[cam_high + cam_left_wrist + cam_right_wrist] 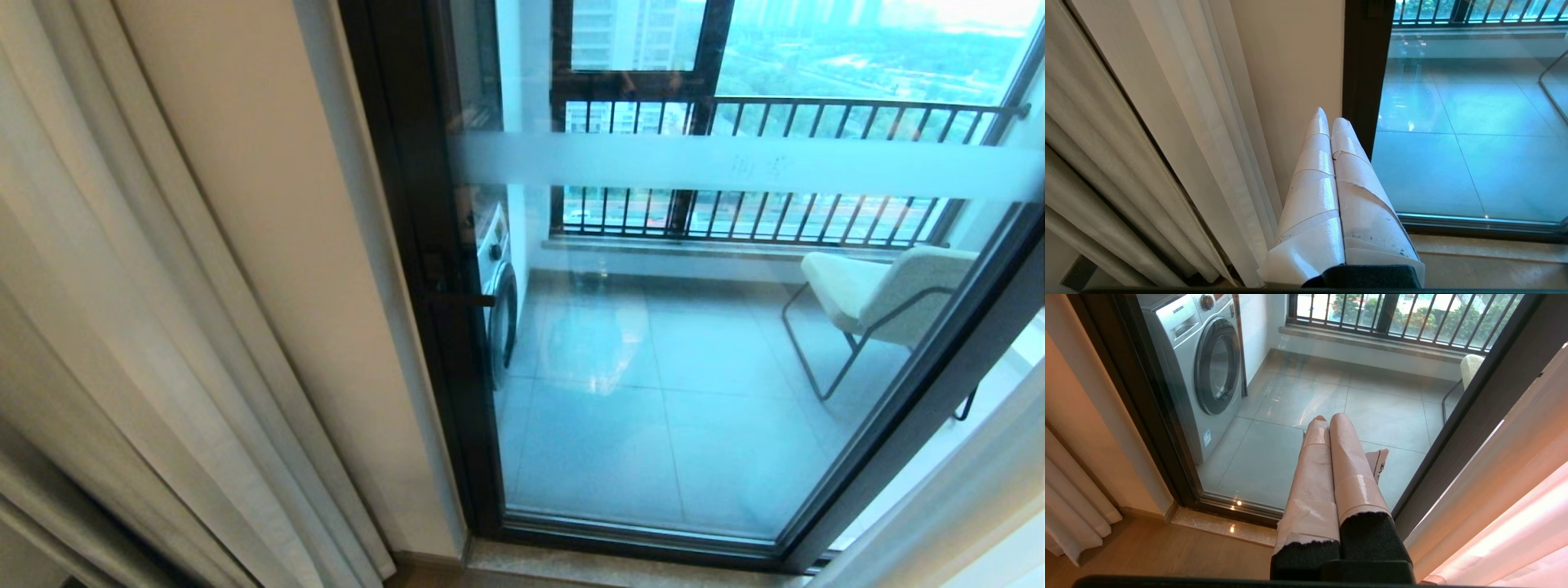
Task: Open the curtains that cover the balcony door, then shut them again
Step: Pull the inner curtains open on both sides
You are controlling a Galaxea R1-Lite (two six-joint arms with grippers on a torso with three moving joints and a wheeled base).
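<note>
The balcony door (653,367) stands uncovered, its dark frame (416,245) and frosted band (735,167) in full view. White curtains (188,351) hang bunched in long folds at the left, and another panel (963,498) shows at the right edge. Neither arm appears in the head view. My left gripper (1329,116) is shut and empty, with its white-taped fingers pointing at the wall strip between the curtains (1208,122) and the door frame (1363,81). Facing the glass (1290,416), my right gripper (1329,418) is also shut and empty, and a curtain (1515,477) hangs beside it.
Behind the glass stand a washing machine (500,286), a pale chair (882,294) and a black railing (775,122). A beige wall strip (245,163) separates the left curtains from the door. A stone threshold (1224,524) and wood floor (1167,555) lie below.
</note>
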